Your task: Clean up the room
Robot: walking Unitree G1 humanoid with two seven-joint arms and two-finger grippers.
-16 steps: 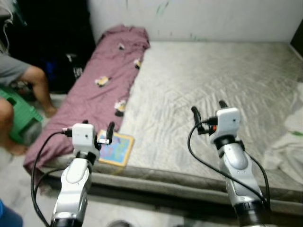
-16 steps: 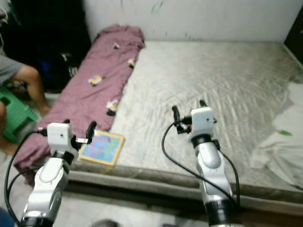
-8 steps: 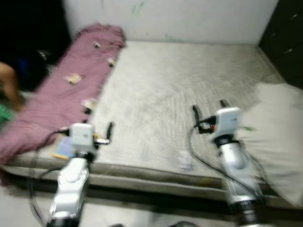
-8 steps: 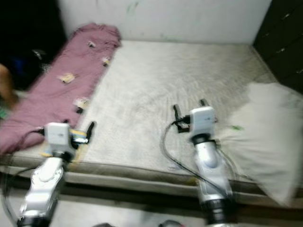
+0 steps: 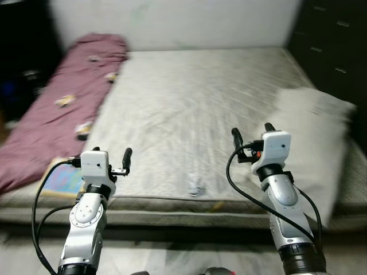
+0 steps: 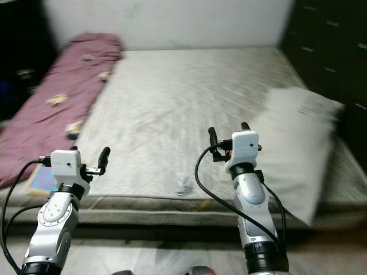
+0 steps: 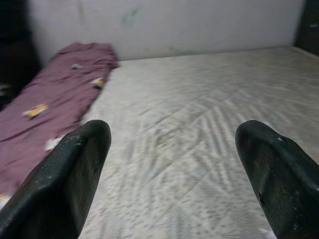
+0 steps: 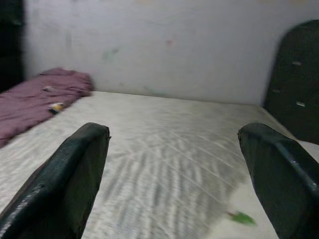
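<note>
Robot faces bed [image 5: 189, 97], both arms raised over near edge, likely surveying for clutter. Left gripper [image 7: 172, 174] empty, jaws wide. Right gripper [image 8: 179, 174] empty, jaws wide. Targets: crumpled scrap [image 5: 196, 186] on mattress near front edge; book [image 5: 62, 179] at left corner beside maroon blanket [image 5: 63, 109]; pillow [image 5: 321, 143] at right. Versus earlier: camera panned right; seated person gone from view, pillow and dark cabinet [image 5: 338, 46] now showing.

Both arms reach forward, left tool [image 7: 169, 169] and right tool [image 8: 174, 174] spread wide.
</note>
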